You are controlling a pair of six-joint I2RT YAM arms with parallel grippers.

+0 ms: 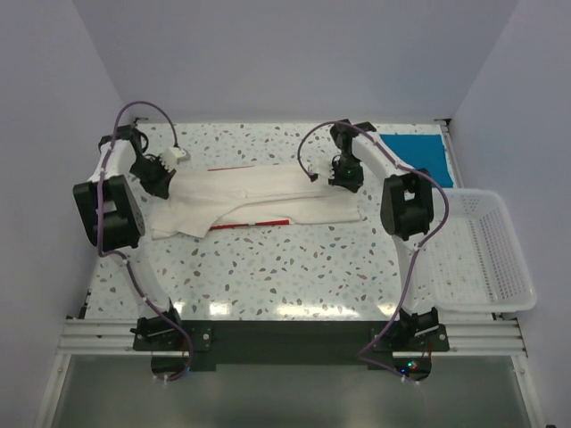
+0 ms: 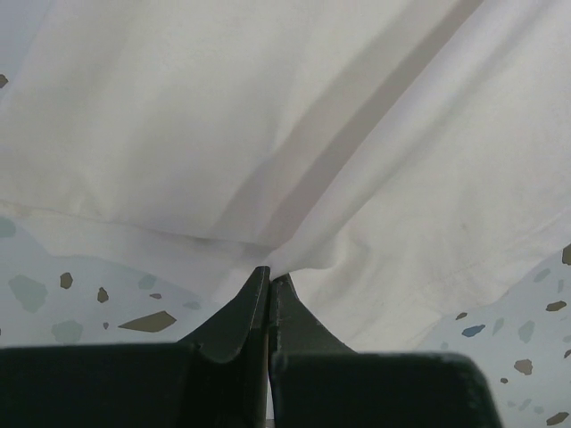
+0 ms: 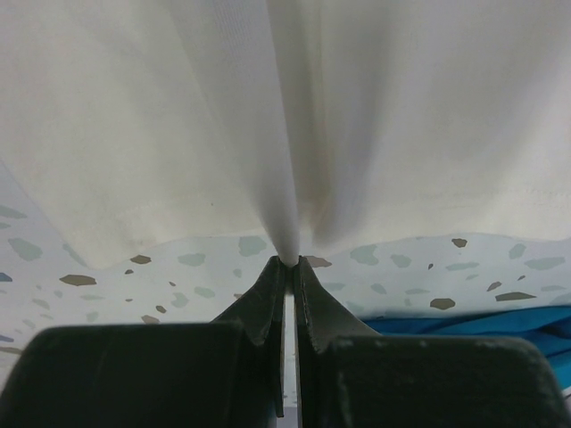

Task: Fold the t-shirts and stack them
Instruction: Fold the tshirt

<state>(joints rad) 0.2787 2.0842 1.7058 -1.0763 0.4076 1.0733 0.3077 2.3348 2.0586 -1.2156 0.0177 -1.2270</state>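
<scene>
The cream-white t-shirt [image 1: 259,196] lies stretched across the back middle of the table, with thin strips of its red panel [image 1: 254,223] showing at its edges. My left gripper [image 1: 161,178] is shut on its left end; the pinched cloth [image 2: 294,259] rises from the fingertips. My right gripper [image 1: 343,174] is shut on its right end, the cloth [image 3: 285,178] pulled into a taut ridge. The teal-blue t-shirt [image 1: 415,152] lies folded flat at the back right corner, and its edge shows in the right wrist view [image 3: 482,325].
A white plastic lattice basket [image 1: 482,254] stands at the right edge of the table, beside the right arm. The speckled tabletop [image 1: 285,267] spreads in front of the shirt. Walls close in the back and sides.
</scene>
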